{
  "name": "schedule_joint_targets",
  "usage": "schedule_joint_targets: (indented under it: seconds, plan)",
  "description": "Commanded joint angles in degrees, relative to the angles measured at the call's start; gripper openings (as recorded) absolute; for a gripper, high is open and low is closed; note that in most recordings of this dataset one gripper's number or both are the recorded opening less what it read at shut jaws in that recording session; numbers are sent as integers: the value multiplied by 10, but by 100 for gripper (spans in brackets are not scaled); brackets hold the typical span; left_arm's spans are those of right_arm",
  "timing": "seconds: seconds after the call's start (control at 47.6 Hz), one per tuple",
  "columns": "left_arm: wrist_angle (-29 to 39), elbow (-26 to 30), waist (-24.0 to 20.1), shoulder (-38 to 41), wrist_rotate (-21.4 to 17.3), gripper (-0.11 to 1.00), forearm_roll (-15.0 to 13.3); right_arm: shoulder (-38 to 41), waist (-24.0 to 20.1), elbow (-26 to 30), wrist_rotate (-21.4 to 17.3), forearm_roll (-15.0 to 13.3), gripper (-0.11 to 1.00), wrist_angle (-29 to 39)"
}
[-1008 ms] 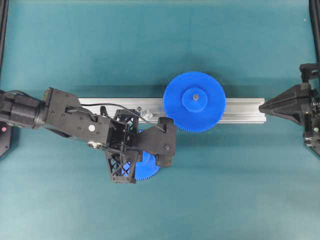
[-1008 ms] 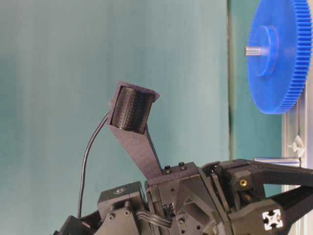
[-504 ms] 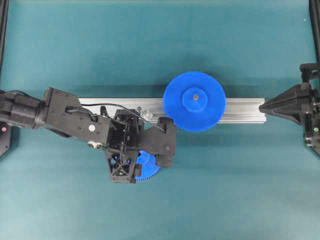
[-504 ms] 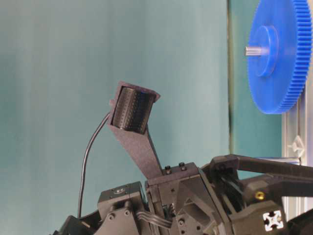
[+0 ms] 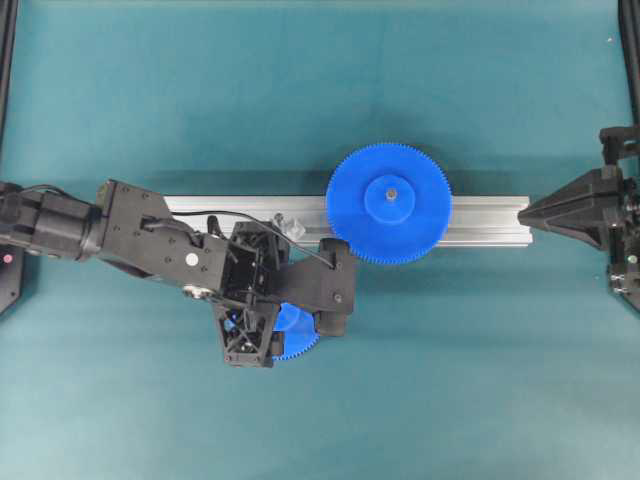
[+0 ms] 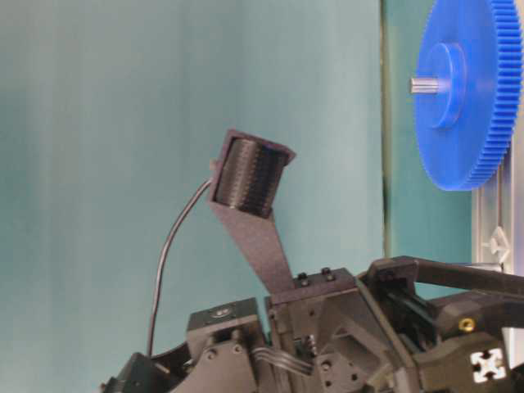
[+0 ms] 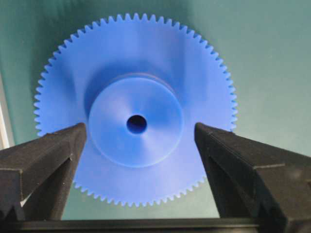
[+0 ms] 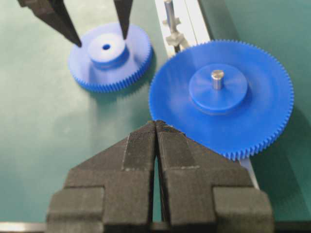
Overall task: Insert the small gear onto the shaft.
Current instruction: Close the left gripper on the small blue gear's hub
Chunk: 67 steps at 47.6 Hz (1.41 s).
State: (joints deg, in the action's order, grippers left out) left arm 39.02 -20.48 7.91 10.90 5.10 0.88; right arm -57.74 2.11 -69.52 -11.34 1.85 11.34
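The small gear (image 7: 136, 160) lies flat on the teal mat, hub up. My left gripper (image 7: 140, 127) is open and just above it, one finger on each side of the round hub, apart from it. In the right wrist view the small gear (image 8: 109, 60) sits under those two dark fingertips. In the overhead view only an edge of the small gear (image 5: 298, 338) shows from under the left wrist. The shaft (image 8: 169, 13) rises from its pale bracket (image 8: 175, 37) on the rail, bare. My right gripper (image 8: 156, 124) is shut and empty at the rail's right end (image 5: 522, 212).
The larger blue gear (image 5: 388, 203) sits on its own pin on the ribbed aluminium rail (image 5: 480, 220), just right of the bracket (image 5: 293, 226). It also shows in the table-level view (image 6: 467, 90). Teal mat lies all round.
My left arm has shifted slightly to the right over the small gear; its wrist camera mount has moved right in the table-level view. The right arm and both gears have not moved.
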Motion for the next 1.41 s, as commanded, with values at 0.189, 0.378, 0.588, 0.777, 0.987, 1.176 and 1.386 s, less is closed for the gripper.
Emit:
schedule_joint_targets:
  seconds: [0.189, 0.378, 0.588, 0.777, 0.987, 1.176, 1.386]
  plan:
    - [-3, 11, -5, -9, -2, 92, 2, 3, 2, 11, -19, 1, 3, -3]
    - [-5, 13, -6, -2, -1, 92, 2, 3, 2, 11, -23, 0, 3, -3]
    - [-9, 11, -6, 2, -1, 92, 2, 3, 2, 11, -23, -1, 3, -3]
    - [-11, 10, -6, 6, 0, 92, 2, 3, 2, 10, -23, -1, 3, -4]
    - [-18, 9, -6, 14, 4, 92, 2, 3, 2, 10, -24, 0, 3, -4]
    - [-33, 5, -6, 21, 7, 92, 2, 3, 2, 9, -24, -1, 3, -4]
    - [-28, -4, -6, 21, 8, 92, 2, 3, 1, 10, -24, -1, 3, -4]
